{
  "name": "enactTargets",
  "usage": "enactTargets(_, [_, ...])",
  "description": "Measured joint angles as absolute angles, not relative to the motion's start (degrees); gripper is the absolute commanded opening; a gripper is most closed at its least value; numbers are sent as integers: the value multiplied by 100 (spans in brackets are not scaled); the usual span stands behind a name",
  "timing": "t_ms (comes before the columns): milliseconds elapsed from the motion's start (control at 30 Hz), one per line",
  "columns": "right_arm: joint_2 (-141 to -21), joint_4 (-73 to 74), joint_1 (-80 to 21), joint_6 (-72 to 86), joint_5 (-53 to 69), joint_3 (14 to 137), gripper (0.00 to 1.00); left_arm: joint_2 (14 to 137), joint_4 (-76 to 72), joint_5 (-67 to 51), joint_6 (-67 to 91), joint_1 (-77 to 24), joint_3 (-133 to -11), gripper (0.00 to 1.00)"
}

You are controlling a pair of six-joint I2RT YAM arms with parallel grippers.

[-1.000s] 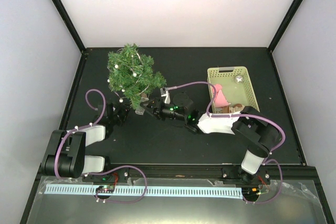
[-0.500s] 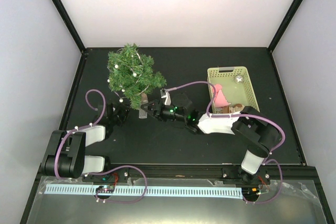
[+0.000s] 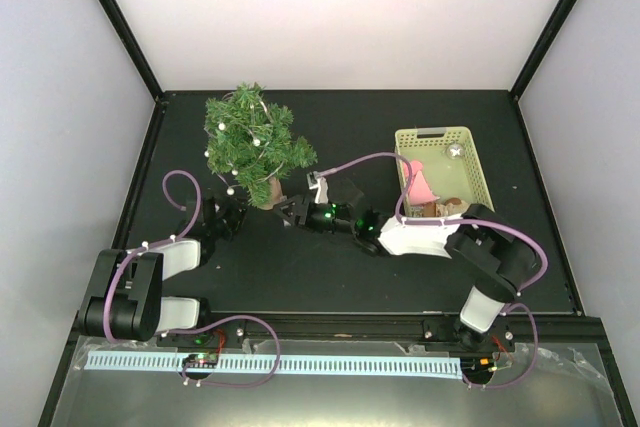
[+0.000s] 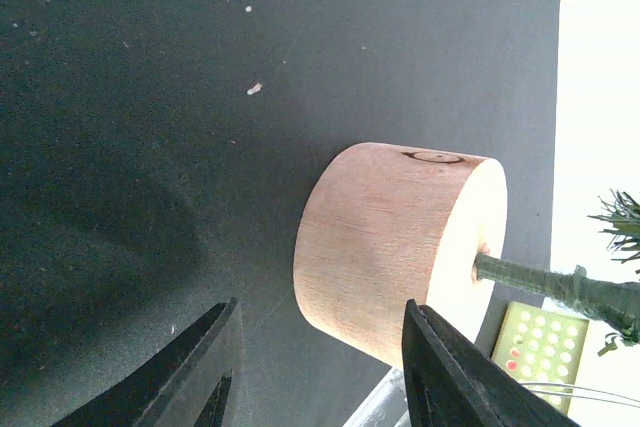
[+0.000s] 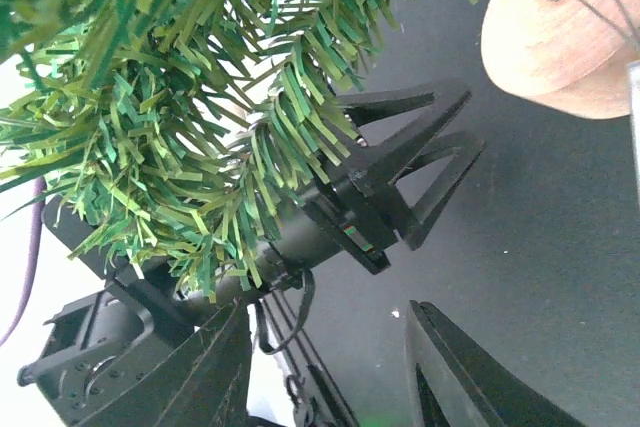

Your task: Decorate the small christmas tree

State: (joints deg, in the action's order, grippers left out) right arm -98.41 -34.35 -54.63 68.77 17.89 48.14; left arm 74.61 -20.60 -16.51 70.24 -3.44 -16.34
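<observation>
Tree: the small christmas tree (image 3: 250, 142) is standing toward the counter's (image 3: 300, 272) far-left corner.
Left pincer (image 3: 227, 215): jaws are gaping apart, framing the wooden base (image 4: 400, 247), seemingly untouched, probably for steadying.
Right pincer (image 3: 289, 212): jaws are gaping apart, empty, hovering beneath the lower branches.

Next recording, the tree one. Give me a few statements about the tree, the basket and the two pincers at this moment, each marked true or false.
1. The small christmas tree stands on its wood base. True.
2. The tree carries no decoration. False: white beads are strung through its branches.
3. A pale green basket to the tree's right holds a pink item. True.
4. The right pincer is clamped on the wood base. False: it is open and empty, under the low branches beside the base.
5. The left pincer is open, with the wood base just ahead of it. True.
</observation>
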Motion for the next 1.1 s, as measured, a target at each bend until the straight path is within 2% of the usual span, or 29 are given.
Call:
enactTargets(333, [-9596, -1964, -5461, 5398, 823, 5288, 44, 7389, -1938, -1584, 6969, -342, -1634, 45])
enactTargets(700, [-10763, -1284, -5461, 4853, 454, 5878, 45, 6757, -1568, -1398, 6593, 23, -1562, 46])
enactTargets(1100, [-11491, -974, -5461, 4742, 340, 6407, 43, 6855, -1505, -1409, 6512, 38, -1546, 46])
